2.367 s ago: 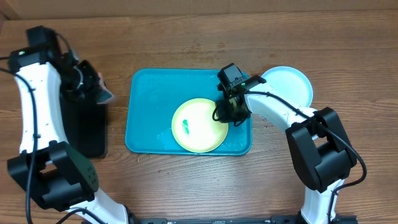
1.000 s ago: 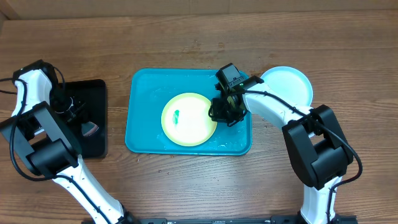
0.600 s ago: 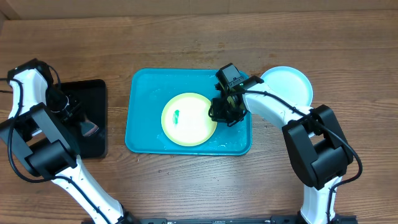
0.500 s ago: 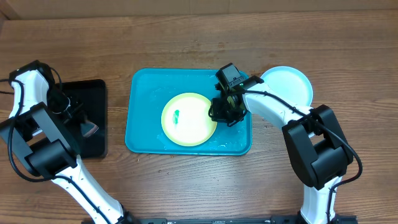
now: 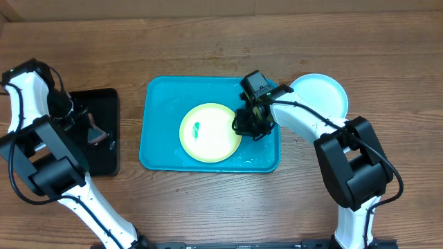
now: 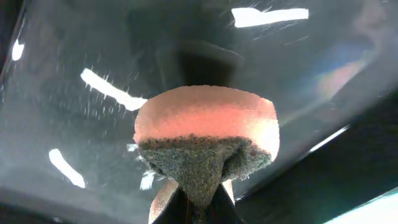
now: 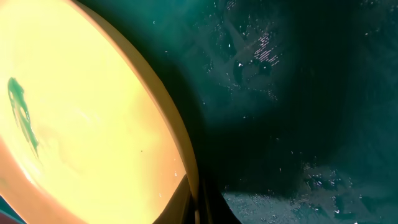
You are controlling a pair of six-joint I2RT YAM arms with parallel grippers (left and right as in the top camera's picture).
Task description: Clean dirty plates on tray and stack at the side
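Left gripper (image 6: 196, 208): clamped on the sponge (image 6: 205, 124) by its scourer side, pink face outward, hanging over the wet black tray (image 6: 74, 50) left of the tray (image 5: 163, 97), probably to load or drain it.
Right gripper (image 7: 196, 200): pinching the yellow plate (image 7: 81, 112) by its right rim, likely to steady it for scrubbing.
Yellow plate: flat in the tray's middle, green smear (image 7: 22, 106) uncleaned.
Blue plate (image 5: 320, 93): just right of the tray, seemingly starting the stack.

The smeared yellow-green plate (image 5: 210, 133) lies on the turquoise tray (image 5: 160, 104).
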